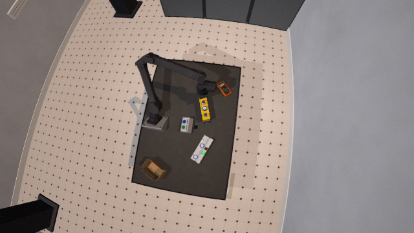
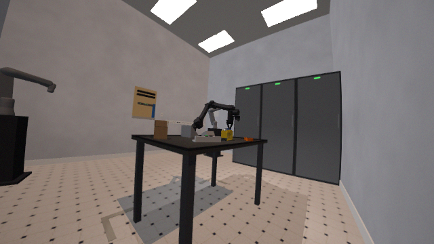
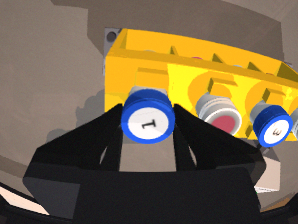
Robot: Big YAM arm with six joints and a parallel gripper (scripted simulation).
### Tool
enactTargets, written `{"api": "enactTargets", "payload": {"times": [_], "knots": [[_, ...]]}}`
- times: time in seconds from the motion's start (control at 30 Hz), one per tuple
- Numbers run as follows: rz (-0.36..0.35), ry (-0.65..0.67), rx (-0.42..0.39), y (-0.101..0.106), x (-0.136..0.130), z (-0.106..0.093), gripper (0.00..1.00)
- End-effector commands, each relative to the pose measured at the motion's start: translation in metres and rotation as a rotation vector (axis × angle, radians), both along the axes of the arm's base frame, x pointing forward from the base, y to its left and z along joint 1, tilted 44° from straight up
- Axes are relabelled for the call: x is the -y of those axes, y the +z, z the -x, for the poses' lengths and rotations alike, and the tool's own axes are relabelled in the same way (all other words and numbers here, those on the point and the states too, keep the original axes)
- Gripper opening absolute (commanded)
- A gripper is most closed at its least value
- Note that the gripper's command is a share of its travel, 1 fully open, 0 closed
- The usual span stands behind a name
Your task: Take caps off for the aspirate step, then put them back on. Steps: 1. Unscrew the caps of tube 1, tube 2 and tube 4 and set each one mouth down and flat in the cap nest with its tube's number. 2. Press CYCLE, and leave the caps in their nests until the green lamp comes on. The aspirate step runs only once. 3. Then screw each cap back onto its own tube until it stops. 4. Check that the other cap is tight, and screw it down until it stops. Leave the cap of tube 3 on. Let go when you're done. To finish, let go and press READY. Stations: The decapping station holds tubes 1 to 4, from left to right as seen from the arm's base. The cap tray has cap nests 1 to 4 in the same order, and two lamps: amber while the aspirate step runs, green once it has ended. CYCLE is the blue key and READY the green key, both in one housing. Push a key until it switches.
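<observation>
The yellow decapping station (image 1: 204,109) lies on the dark table; it also shows in the wrist view (image 3: 200,76). My gripper (image 3: 148,111) (image 1: 203,94) is at the station's end nearest the far table edge and is shut on the blue cap marked 1 (image 3: 148,124), which sits at tube 1. The neighbouring tube (image 3: 220,115) stands open with red inside. Beyond it a tube carries a blue cap (image 3: 273,128). The white cap tray (image 1: 202,149) holds blue-rimmed caps, and its green lamp (image 1: 203,153) is lit.
The key housing (image 1: 186,125) with the blue key (image 1: 184,122) and the green key (image 1: 183,127) stands between the arm's base and the cap tray. An orange device (image 1: 224,88) lies close beside my gripper. A cardboard box (image 1: 154,169) sits at the table's near corner.
</observation>
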State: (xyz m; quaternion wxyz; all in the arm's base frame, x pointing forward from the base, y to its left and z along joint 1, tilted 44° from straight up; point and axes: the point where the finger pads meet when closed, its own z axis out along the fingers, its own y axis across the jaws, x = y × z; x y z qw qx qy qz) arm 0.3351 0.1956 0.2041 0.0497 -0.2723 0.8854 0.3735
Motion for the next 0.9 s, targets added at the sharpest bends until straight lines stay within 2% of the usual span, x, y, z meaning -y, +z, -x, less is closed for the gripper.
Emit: {"api": "enactTargets", "payload": {"times": [0.0,0.17,0.33,0.43,0.87], "knots": [[-0.006,0.015,0.033,0.0093,-0.0025,-0.0056,0.00],[-0.006,0.015,0.033,0.0093,-0.0026,-0.0056,0.00],[0.016,-0.096,-0.096,0.0105,-0.0084,-0.0037,0.00],[0.019,-0.120,-0.117,0.0103,-0.0086,-0.0041,0.00],[0.069,-0.430,-0.412,0.0060,-0.0089,-0.0040,0.00]]}}
